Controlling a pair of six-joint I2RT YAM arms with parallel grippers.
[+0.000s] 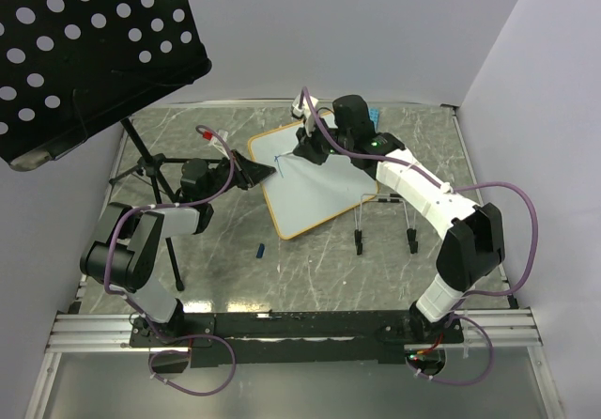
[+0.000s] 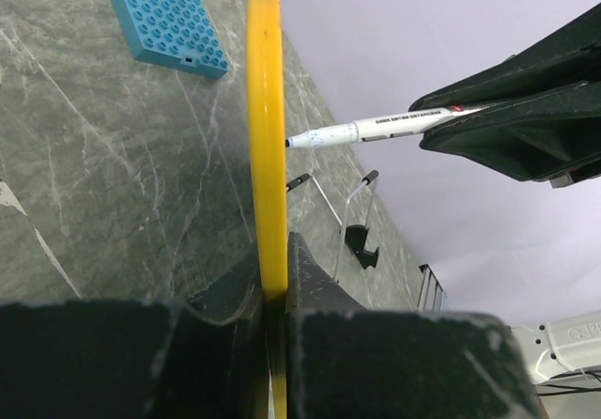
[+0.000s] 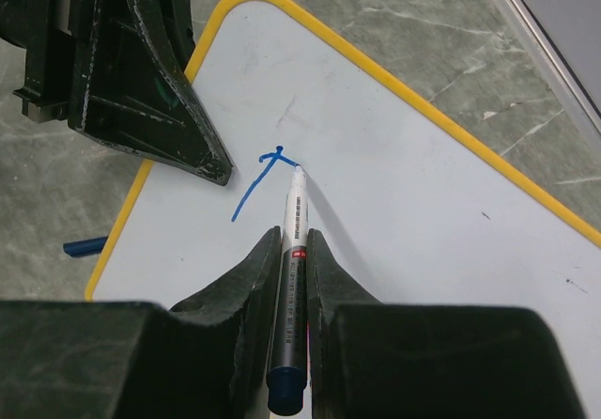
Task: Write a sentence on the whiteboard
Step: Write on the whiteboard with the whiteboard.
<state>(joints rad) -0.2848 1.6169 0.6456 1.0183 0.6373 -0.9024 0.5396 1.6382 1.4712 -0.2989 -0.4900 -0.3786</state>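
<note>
A grey marbled desk (image 1: 310, 278), walled in pale lilac, carries the whiteboard (image 1: 319, 193), which is set askew to the desk's edges with one corner turned toward the left arm. Which side is its long axis cannot be judged from above. Its yellow rim is pinched between the closed fingers of the left end effector (image 2: 274, 278), apparently so that the board is steadied against writing pressure. The right end effector (image 3: 294, 250) is clamped shut on a marker (image 3: 294, 214), whose long axis is aligned with the fingers and whose tip is pointed at the board's face, touching it near the gripped corner. Of the sentence (image 3: 255, 186), only a slanted blue stroke with a short crossbar is written there, so the task is judged barely begun.
</note>
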